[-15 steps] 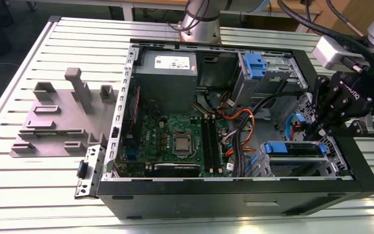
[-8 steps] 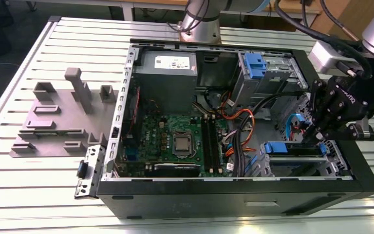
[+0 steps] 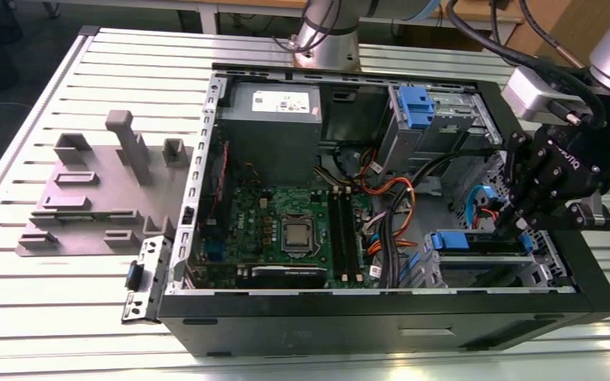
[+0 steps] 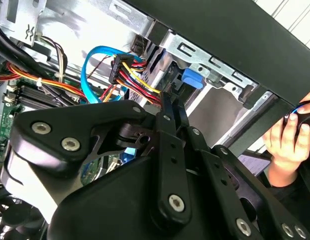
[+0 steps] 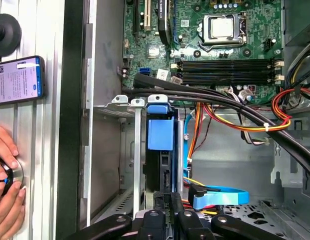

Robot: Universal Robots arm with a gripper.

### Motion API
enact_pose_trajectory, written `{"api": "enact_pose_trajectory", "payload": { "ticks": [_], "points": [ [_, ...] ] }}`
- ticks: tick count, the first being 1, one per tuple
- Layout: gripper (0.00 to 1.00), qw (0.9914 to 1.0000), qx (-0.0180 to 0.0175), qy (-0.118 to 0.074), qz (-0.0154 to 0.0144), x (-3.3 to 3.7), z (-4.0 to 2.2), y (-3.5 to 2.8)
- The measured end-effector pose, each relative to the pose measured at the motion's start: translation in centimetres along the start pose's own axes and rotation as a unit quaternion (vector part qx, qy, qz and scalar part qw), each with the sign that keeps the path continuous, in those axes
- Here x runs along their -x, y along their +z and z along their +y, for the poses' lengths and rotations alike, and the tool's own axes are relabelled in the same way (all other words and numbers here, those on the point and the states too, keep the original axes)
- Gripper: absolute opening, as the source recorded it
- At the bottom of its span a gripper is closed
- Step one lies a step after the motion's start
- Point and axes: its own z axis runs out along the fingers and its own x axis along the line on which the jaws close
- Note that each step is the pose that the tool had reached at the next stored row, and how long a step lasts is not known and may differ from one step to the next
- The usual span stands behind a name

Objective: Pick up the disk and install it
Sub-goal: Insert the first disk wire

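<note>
1. In the exterior view, an open computer case [image 3: 390, 321] lies on its side on a slatted metal surface [image 3: 29, 317]. A grey slotted stand [image 3: 93, 190] sits just outside the case's wall, on the exterior view's left. The arm [image 3: 602, 63] comes over the case's wall on the exterior view's right. The hand [image 3: 511, 230] dips inside the case, above a metal drive cage [image 3: 496, 274] by the case's front wall. The disk [image 3: 475, 242] sits in the top of that cage with its blue carrier showing, and the hand is at its end. The motherboard [image 3: 283, 214] covers the middle of the case floor.

2. In the second wrist view, the hand [image 4: 170, 97] points at a blue tab [image 4: 191, 78] tucked under the case's black rim [image 4: 220, 25]. The tab is probably part of the disk's carrier, though too little of it shows to be sure. A bundle of red, yellow and black wires [image 4: 132, 75] hangs just beside the hand, inside the case. A person's fingers [image 4: 280, 140] rest outside the case, beyond its rim.

3. In the first wrist view, the disk [image 5: 160, 132] stands edge-on in the cage against the case's side wall, with its blue carrier end facing the motherboard [image 5: 220, 55]. The hand [image 5: 167, 202] sits at the disk's other end. I cannot tell whether it is clamped on the disk or standing apart from it. A phone [image 5: 17, 80] lies on the surface outside the case wall.
</note>
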Motion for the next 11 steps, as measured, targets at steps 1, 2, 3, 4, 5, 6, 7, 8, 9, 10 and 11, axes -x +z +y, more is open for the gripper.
{"api": "enact_pose_trajectory", "payload": {
  "ticks": [1,2,3,4,5,6,7,8,9,10,11],
  "points": [
    [0.16,1.0,0.0,0.0,0.0,0.0,0.0,0.02],
    [0.16,1.0,0.0,0.0,0.0,0.0,0.0,0.04],
    [0.16,1.0,0.0,0.0,0.0,0.01,0.0,0.05],
    [0.16,1.0,0.0,0.0,0.0,0.01,0.0,0.08],
    [0.16,1.0,0.0,0.0,-0.0001,0.01,-0.01,0.1],
    [0.16,1.0,0.0,0.0,0.0,0.01,-0.01,0.12],
    [0.16,1.0,0.0,0.0,0.0,0.02,-0.01,0.14],
    [0.16,1.0,0.0,0.0,0.0,0.02,-0.01,0.16],
    [0.16,1.0,0.0,0.0,-0.0001,0.02,-0.01,0.18],
    [0.16,1.0,0.0,0.0,0.0,0.03,-0.01,0.19],
    [0.16,1.0,0.0,0.0,0.0,0.03,-0.01,0.21]
  ]
}}
